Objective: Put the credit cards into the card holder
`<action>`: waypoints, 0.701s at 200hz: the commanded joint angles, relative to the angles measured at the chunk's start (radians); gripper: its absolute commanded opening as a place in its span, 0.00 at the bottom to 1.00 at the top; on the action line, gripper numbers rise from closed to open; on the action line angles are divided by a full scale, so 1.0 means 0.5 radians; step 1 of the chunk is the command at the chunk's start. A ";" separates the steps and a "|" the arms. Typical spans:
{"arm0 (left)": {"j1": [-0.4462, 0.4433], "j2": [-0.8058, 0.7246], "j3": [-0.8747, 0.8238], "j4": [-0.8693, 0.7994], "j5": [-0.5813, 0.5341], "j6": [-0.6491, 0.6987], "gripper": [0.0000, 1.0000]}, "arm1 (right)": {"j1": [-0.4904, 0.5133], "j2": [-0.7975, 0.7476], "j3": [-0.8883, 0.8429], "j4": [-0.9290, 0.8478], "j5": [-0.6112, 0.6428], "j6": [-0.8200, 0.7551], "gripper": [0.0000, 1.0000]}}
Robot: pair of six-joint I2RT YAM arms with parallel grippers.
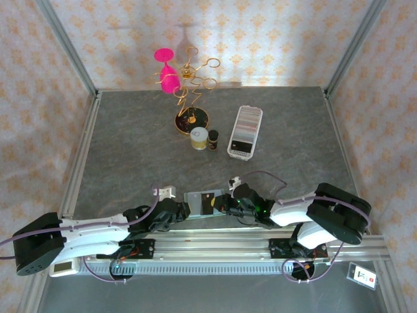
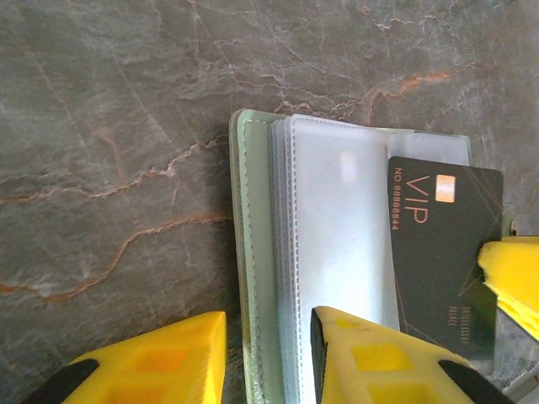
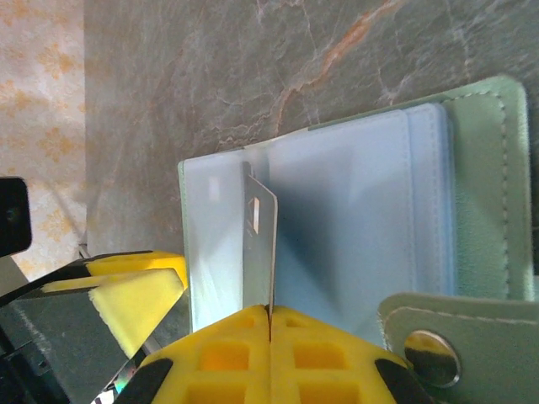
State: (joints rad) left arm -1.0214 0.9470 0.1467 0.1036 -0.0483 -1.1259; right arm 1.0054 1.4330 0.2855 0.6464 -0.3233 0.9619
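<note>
The sage-green card holder (image 1: 195, 197) lies open on the table near the arms' bases, its clear pockets (image 2: 337, 236) facing up. My right gripper (image 3: 269, 310) is shut on a dark VIP credit card (image 2: 442, 244), seen edge-on (image 3: 263, 244), with its far end over the pockets (image 3: 354, 219). My left gripper (image 2: 269, 353) is open; its fingers straddle the holder's left cover edge (image 2: 244, 252), one over the table and one over the pocket stack. More credit cards (image 1: 246, 122) stand as a packed row in a clear tray (image 1: 236, 151).
A gold wire stand (image 1: 190, 98) carrying a pink glass (image 1: 168, 72) rises at the back. A small jar (image 1: 199, 138) and a dark bottle (image 1: 213, 139) stand beside the tray. The holder's snap tab (image 3: 438, 345) lies to the right of my right fingers.
</note>
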 commanded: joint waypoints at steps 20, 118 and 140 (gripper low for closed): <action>-0.009 0.032 -0.039 0.066 0.004 -0.006 0.30 | 0.016 0.081 0.125 -0.168 -0.025 -0.089 0.00; -0.008 -0.044 -0.106 0.078 -0.033 -0.032 0.30 | 0.016 0.270 0.342 -0.323 -0.171 -0.242 0.00; -0.008 -0.059 -0.108 0.066 -0.044 -0.031 0.30 | 0.017 0.239 0.395 -0.503 -0.164 -0.350 0.00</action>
State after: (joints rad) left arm -1.0214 0.9268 0.1123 0.1505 -0.0498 -1.1290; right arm 1.0054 1.5532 0.4503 0.5224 -0.3943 0.8612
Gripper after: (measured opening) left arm 0.303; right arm 0.043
